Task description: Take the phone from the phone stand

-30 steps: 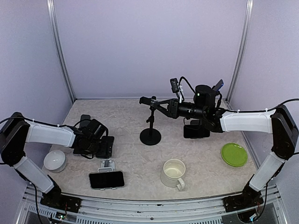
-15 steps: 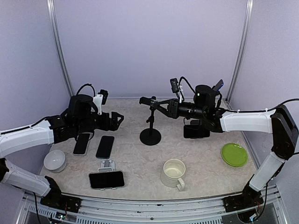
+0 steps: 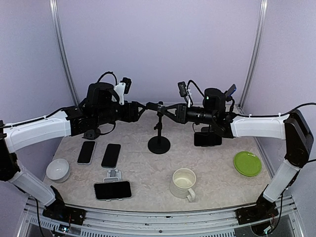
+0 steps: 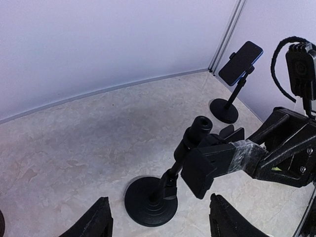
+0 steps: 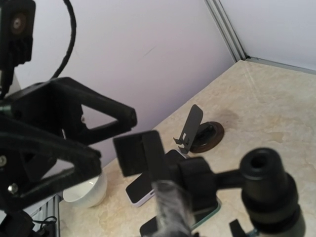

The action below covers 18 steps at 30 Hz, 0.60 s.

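A black phone stand with a round base [image 3: 159, 144] stands mid-table, and its clamp head [image 3: 159, 105] holds no phone. My right gripper [image 3: 167, 109] is shut on that clamp head, with a taped finger [image 4: 242, 153] against it. The clamp [image 5: 143, 153] shows close up in the right wrist view. My left gripper [image 3: 142, 105] is open and empty, just left of the clamp head and above the base [image 4: 150, 201]. A blue phone [image 3: 230, 90] sits on a stand at the back right [image 4: 240, 56]. A dark phone [image 3: 207, 139] leans on a stand under my right arm. Another phone [image 3: 112, 189] rests on a white stand at the front.
Two phones [image 3: 86, 151] [image 3: 111, 155] lie flat at the left. A white bowl [image 3: 58, 169] is at the front left, a white mug [image 3: 183, 183] at the front centre, and a green plate [image 3: 247, 163] at the right. A small folding stand [image 5: 190, 126] shows in the right wrist view.
My left arm rose from the table at the left and swung right to the stand's clamp head, leaving two phones lying flat. My right arm barely moved.
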Motion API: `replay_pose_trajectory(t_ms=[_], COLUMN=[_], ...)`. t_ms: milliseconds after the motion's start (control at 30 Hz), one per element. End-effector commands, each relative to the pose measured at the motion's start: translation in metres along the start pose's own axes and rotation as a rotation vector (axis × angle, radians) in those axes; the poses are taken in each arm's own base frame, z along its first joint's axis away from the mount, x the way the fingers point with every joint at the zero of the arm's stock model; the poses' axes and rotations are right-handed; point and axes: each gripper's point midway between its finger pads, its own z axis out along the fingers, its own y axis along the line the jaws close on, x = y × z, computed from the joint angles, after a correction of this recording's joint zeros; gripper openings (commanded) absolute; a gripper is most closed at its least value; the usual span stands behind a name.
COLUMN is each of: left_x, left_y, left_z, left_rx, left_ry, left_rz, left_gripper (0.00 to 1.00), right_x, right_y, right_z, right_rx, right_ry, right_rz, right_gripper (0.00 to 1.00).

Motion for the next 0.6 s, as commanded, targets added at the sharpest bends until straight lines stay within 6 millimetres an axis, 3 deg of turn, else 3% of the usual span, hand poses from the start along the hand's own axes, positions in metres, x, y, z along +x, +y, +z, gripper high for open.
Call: replay_pose_trajectory(t_ms=[0,400,567], left_x=[-0.018,-0.012,-0.009], left_y=[-0.014,-0.019,-0.017], left_z=[0.004,0.025,0.031], left_rx=[0.036,0.034,0.014], left_ry=[-0.029,0.017,0.028], left_rz=[0.005,0.035,0.042], left_gripper=[0.65,0.54,0.43], right_x=[0.008,0.008,0.007], right_y=[-0.006,-0.004,-0.002], right_z=[0.006,0.012,0.013], right_rx=[0.005,-0.001,-0.005], right_ry=[0.043,0.05,0.051], right_rz=[0.067,0.065,0.061], right_gripper=[0.04,0.04,0.05])
